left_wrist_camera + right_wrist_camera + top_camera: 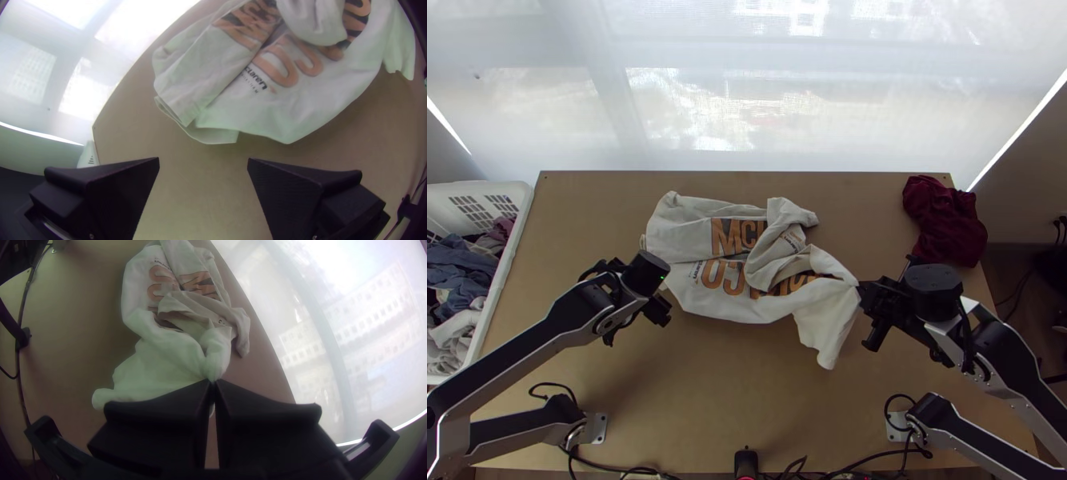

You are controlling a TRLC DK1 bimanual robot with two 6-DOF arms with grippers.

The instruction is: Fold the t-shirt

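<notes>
Pinching a gathered bit of the white t-shirt (pixel 667 232), the right gripper (pixel 864 295) is right of the centre of the top view; its 2 black fingers are pressed together at the tips, with cloth running in between them. The held part is at the shirt's right end. From there, a plain flap spreads down toward the lower middle of the frame and ends in a rounded point. The rest of the shirt lies across the middle of the picture, bunched and folded over on itself at its centre, flatter at its left end, with orange and dark lettering showing across it. A narrow piece juts out at its upper right.

Left of the shirt's lower left edge is the left gripper (pixel 662 298), its 2 fingers spread wide with bare tabletop between them, well apart from each other and holding nothing.

Farther out, a dark red cloth (pixel 943 224) lies crumpled in the upper right of the frame, at the edge of the table (pixel 707 384). At the left edge, a white basket (pixel 503 280) holds a heap of mixed clothes (pixel 459 268).
</notes>
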